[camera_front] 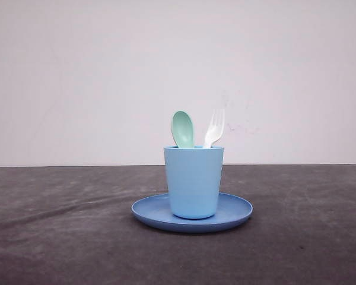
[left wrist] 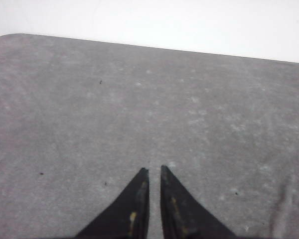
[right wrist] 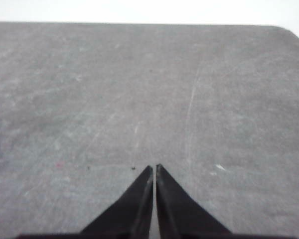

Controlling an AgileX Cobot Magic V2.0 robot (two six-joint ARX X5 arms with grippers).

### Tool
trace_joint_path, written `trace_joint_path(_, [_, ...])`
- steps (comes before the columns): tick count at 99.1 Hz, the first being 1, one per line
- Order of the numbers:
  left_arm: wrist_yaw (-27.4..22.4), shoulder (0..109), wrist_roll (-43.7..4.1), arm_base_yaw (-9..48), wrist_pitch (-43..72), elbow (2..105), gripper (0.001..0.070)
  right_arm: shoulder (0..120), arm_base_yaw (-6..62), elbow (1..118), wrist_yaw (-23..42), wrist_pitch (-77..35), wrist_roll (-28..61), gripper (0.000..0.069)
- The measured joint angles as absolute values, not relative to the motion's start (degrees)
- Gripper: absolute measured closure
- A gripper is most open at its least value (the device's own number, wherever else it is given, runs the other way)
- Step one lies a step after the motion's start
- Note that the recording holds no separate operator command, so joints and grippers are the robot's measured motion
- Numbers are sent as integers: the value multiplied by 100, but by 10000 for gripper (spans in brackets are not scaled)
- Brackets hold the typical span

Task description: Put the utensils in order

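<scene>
In the front view a mint-green spoon (camera_front: 183, 129) and a white fork (camera_front: 214, 128) stand upright, heads up, inside a light blue cup (camera_front: 193, 181). The cup stands on a round blue plate (camera_front: 234, 212) at the middle of the table. My left gripper (left wrist: 152, 170) hangs over bare grey table, its black fingers nearly together with nothing between them. My right gripper (right wrist: 154, 167) is likewise over bare table, its fingers shut and empty.
The dark grey table top (camera_front: 59, 225) spreads wide on both sides of the plate. A plain white wall (camera_front: 77, 77) rises behind the table's far edge. The table's rounded far corner (left wrist: 10, 39) shows in the left wrist view.
</scene>
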State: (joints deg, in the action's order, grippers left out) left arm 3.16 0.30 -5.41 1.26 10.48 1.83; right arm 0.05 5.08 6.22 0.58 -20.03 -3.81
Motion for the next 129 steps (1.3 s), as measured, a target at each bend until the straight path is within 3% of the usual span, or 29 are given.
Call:
trace_joint_path(25, [316, 30, -541, 126, 1048, 183, 695, 25, 484, 119, -154, -1048, -386, 681])
trace_joint_path(129, [316, 30, -541, 126, 1048, 183, 695, 25, 484, 95, -150, -963, -386, 681])
